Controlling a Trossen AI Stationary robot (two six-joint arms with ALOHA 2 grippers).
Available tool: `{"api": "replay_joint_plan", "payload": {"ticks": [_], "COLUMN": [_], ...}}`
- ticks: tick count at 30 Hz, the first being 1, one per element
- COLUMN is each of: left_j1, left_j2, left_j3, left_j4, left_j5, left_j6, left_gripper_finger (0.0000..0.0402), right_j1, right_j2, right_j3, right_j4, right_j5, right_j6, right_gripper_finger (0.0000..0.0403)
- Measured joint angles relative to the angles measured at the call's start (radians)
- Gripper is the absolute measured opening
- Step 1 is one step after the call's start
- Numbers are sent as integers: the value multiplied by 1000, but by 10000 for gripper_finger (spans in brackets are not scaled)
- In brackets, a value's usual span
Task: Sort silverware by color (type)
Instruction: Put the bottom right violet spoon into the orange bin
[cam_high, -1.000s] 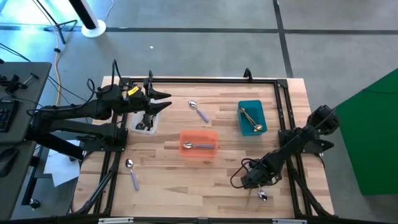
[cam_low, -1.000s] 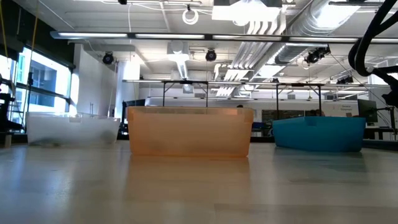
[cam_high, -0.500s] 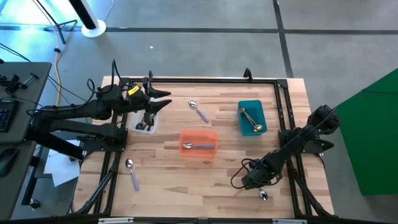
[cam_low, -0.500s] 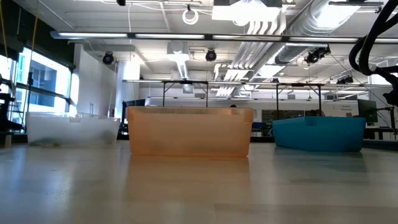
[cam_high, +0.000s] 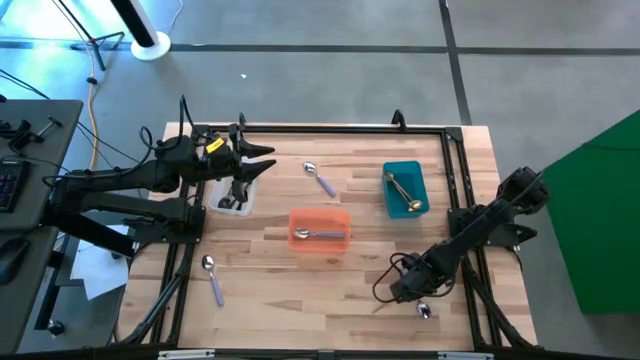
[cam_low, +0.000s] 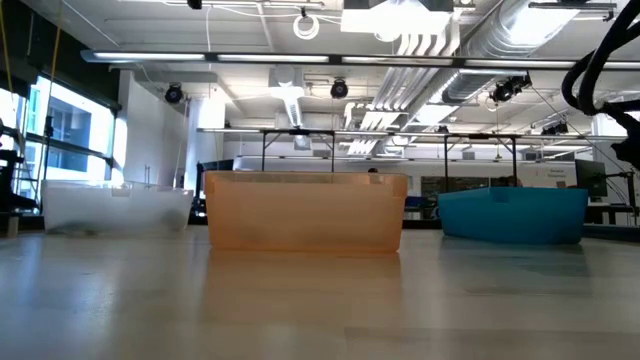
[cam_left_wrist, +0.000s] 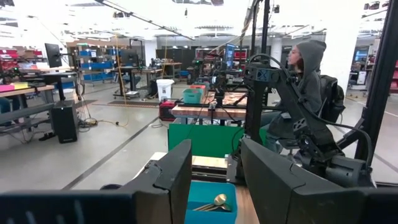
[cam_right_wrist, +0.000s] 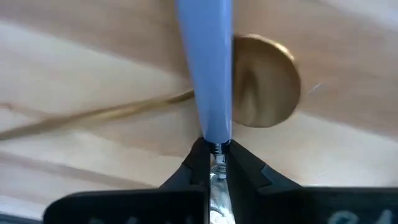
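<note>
My right gripper (cam_high: 405, 292) is low over the table's near right part, shut on a spoon with a pale lavender handle (cam_right_wrist: 208, 68). A gold spoon (cam_right_wrist: 264, 81) lies on the wood under that handle; its bowl (cam_high: 424, 312) shows beside the gripper. My left gripper (cam_high: 262, 162) hovers open at the far left, above the clear bin (cam_high: 233, 197) of black spoons. Two more lavender-handled spoons lie flat on the table, one at the far middle (cam_high: 319, 179) and one at the near left (cam_high: 212, 279). My right gripper pinches the spoon between its two fingertips (cam_right_wrist: 198, 163), at the handle's end (cam_right_wrist: 214, 138) where lavender meets bare metal. The handle runs straight out ahead of the fingers, in line with them, crossing over the gold spoon. Whether it is clear of the table I cannot tell.
The orange bin (cam_high: 320, 216) at the middle holds a lavender-handled spoon. The teal bin (cam_high: 388, 192) at the far right holds gold spoons. A black frame rail (cam_high: 330, 127) runs round the table. A person (cam_left_wrist: 305, 93) sits beyond the table's right side.
</note>
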Motion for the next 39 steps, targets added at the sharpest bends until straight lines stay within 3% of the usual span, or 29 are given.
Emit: {"api": "replay_joint_plan", "payload": {"ticks": [20,25,31,39], "left_j1": [0,0,0,0], "left_j2": [0,0,0,0], "left_j3": [0,0,0,0], "left_j4": [0,0,1,2], "left_j5": [0,0,0,12], "left_j6": [0,0,-1,-81], "left_gripper_finger": [131,131,131,131], "right_j1": [18,12,-71,-327], "right_j2": [-200,-282,-341,-340], "right_j3": [1,1,2,3], "right_j4": [-4,15,157,395], "right_j5": [114,246,392,476], "right_j6": [-94,-198,-488,-984], "right_gripper_finger": [2,1,0,0]}}
